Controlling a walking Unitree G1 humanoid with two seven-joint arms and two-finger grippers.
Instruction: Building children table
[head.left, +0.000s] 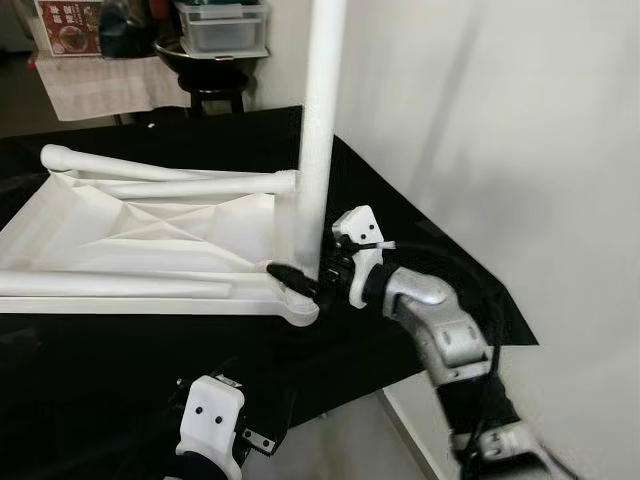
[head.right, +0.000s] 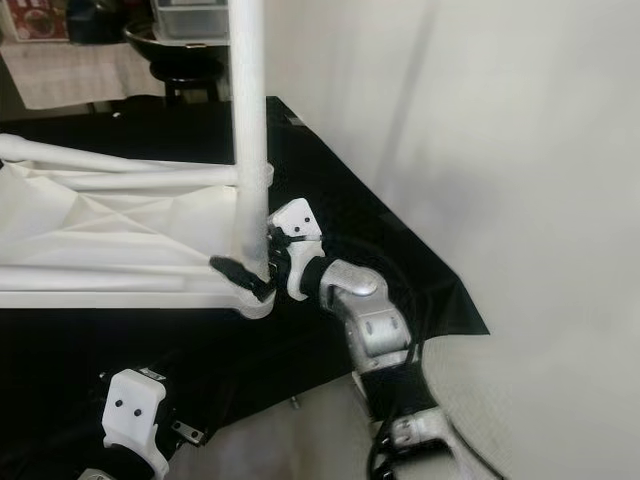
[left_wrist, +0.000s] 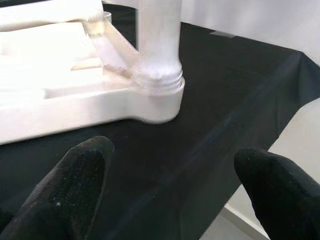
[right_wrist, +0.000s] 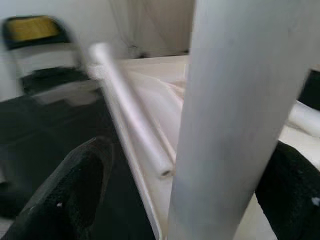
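The right gripper (head.left: 300, 278) reaches in from the right at the near right corner of the upturned white tabletop (head.left: 150, 225), its 2 black fingers (right_wrist: 75, 185) set on either side of the upright table leg (head.left: 318, 130) low down, just above the socket. In the right wrist view the leg (right_wrist: 235, 120) stands between the two finger pads; the jaws are wide open, with a clear gap between the left pad and the leg. The silver right arm (head.left: 440, 335) bends back from there over the edge of the black cloth (head.left: 130, 370) toward the wall.

The left gripper (left_wrist: 170, 185) hangs lower, in front of the table's near edge, jaws spread wide with nothing between them; its fingers (left_wrist: 70, 185) point at the same corner socket (left_wrist: 155, 95) without touching it. Its white wrist housing (head.left: 212, 420) shows at the bottom of the head view.

The tabletop lies underside up on the black cloth, ribs showing. The 1 fitted leg rises straight up from the near right corner. 3 more white legs lie loose on the underside, 1 along the near edge (head.left: 110, 287) and 2 across the far part (head.left: 170, 180).

Beyond, a dark stool (head.left: 212, 85) carries a clear plastic bin (head.left: 222, 25), next to a pale cloth (head.left: 105, 85).
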